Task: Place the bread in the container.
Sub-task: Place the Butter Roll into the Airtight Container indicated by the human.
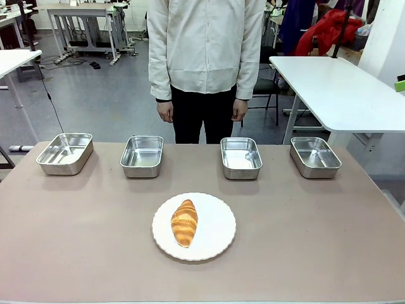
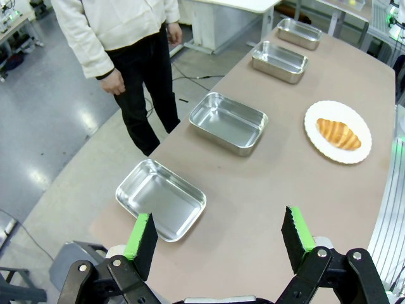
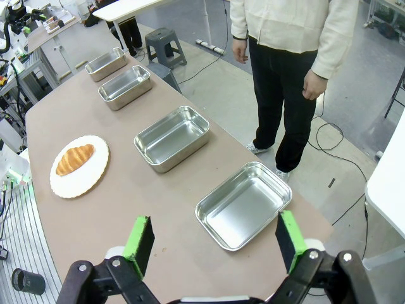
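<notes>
Left gripper: the left gripper (image 2: 218, 218) hangs above the table's (image 1: 76, 253) end with its green pads spread wide and nothing between them.
Right gripper: the right gripper (image 3: 212, 221) is spread just as wide at the opposite end, also holding nothing.
Bread, place: the bread (image 1: 184, 222) lies on a white plate (image 1: 218, 215), ahead of the left gripper and off to its right, and ahead of the right gripper and off to its left. It is well apart from both.
Bread, axis: its long axis runs from the robot's side toward the person, the far tip leaning slightly to the robot's right. It lies flat, ridged crust up.
Steel pans: four steel pans (image 1: 142, 156) stand in a row beyond the plate. The end ones sit just ahead of each gripper's fingers (image 2: 142, 237). I cannot tell which one is meant.
Why so: I'd guess the plate sits midway so either arm can reach it. The pans are spaced apart, open side up, ready to take a drop.
Person: hands (image 1: 166, 113) hang at the sides behind the far edge, touching nothing.
Next, as I judge: jaws should close across the narrow width, crosswise to that axis.
</notes>
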`<state>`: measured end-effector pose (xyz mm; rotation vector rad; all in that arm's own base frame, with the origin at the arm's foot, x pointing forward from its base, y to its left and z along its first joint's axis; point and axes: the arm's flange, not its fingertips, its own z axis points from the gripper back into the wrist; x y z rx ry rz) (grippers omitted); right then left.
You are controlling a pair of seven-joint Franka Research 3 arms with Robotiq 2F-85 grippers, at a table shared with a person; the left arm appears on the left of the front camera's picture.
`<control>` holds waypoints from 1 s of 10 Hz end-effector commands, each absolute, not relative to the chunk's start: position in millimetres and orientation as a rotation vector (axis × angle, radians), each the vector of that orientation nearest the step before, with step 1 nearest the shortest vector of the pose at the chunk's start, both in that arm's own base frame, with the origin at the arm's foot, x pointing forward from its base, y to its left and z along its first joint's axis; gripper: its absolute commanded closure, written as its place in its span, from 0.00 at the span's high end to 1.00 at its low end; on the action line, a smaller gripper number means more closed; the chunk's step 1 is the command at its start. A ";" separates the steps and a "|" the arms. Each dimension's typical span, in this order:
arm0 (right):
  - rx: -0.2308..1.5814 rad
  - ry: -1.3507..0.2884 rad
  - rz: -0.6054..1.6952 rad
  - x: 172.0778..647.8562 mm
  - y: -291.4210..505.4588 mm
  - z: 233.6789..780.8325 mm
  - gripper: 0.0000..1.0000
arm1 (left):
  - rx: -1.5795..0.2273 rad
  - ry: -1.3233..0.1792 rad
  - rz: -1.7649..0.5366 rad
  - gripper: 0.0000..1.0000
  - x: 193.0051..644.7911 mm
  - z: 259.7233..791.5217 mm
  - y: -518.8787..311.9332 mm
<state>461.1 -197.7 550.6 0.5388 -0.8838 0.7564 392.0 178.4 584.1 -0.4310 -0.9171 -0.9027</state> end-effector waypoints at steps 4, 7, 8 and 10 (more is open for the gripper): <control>0.539 -0.888 0.757 461.2 -197.2 551.5 1.00 | -0.431 -0.923 -0.917 1.00 390.7 584.7 178.6; 0.539 -0.888 0.757 461.2 -197.2 551.5 1.00 | -0.431 -0.923 -0.917 1.00 390.7 584.7 178.6; 0.539 -0.888 0.757 461.2 -197.2 551.5 1.00 | -0.431 -0.923 -0.917 1.00 390.7 584.7 178.6; 0.539 -0.888 0.757 461.2 -197.2 551.5 1.00 | -0.431 -0.923 -0.917 1.00 390.7 584.7 178.6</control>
